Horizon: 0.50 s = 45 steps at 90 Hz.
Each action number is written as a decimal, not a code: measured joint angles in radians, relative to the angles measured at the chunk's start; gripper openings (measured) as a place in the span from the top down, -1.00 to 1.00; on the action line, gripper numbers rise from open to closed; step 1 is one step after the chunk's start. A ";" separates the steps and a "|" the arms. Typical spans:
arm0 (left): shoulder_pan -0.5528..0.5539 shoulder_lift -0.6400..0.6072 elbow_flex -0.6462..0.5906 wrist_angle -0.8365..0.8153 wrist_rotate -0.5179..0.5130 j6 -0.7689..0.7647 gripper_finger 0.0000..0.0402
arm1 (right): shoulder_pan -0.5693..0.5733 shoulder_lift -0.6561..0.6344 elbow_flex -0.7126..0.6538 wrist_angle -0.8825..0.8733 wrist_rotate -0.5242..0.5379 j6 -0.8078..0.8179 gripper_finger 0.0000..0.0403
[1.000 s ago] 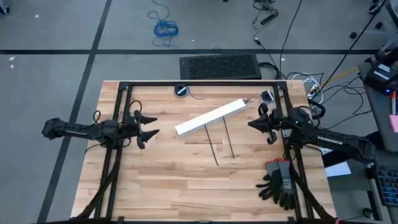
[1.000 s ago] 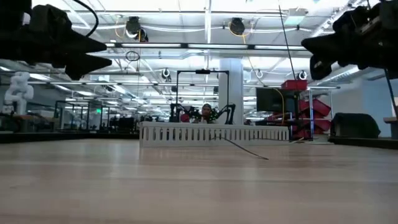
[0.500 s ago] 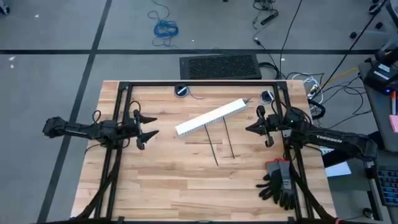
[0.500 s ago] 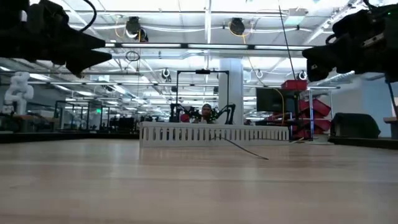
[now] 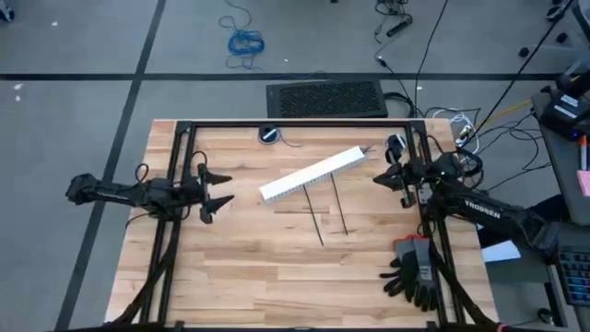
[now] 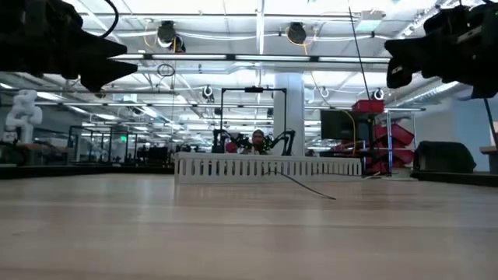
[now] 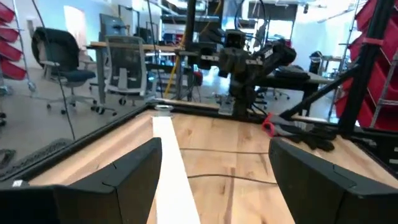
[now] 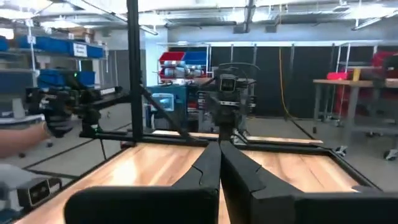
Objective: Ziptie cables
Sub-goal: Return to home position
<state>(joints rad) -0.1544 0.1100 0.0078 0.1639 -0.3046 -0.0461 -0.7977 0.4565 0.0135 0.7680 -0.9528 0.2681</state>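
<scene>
Left gripper (image 5: 227,185) hovers at 9 o'clock over the table (image 5: 258,277), fingers spread wide, empty. Right gripper (image 5: 380,178) at 3 o'clock, fingers pressed together, holding nothing. Two zipties (image 5: 314,214) lie flat mid-table, just 6 o'clock of the white duct (image 5: 313,172).

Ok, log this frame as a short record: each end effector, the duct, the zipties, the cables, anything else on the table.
left end effector: open, empty, raised over the left side of the table
right end effector: shut, empty, raised over the right side
cable duct: white, lying diagonally mid-table, clear of both arms
zipties: two dark strips loose on the wood beside the duct
cables: at the far edge of the table and on the floor beyond
gloves: black, by the right edge
</scene>
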 joint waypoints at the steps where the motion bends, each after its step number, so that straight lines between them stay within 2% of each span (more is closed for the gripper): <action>1: -0.001 -0.001 0.000 0.001 0.000 -0.001 -0.45 | -0.004 -0.007 0.000 0.001 0.000 0.005 1.00; 16: -0.017 -0.011 0.000 0.002 -0.013 -0.002 -0.45 | -0.027 -0.133 0.000 0.033 0.011 0.075 1.00; 28: -0.021 -0.011 0.000 0.002 -0.023 -0.016 -0.45 | 0.010 -0.264 0.000 -0.030 0.042 0.136 1.00; 38: -0.021 -0.011 0.000 0.002 -0.024 -0.011 -0.45 | 0.050 -0.382 0.000 -0.170 0.154 0.107 1.00; 45: -0.021 -0.011 0.000 0.009 -0.025 -0.019 -0.45 | 0.089 -0.456 0.000 -0.309 0.306 0.054 1.00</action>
<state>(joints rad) -0.1753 0.0990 0.0078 0.1730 -0.3294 -0.0647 -0.7086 0.0010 0.0135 0.4587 -0.6466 0.3224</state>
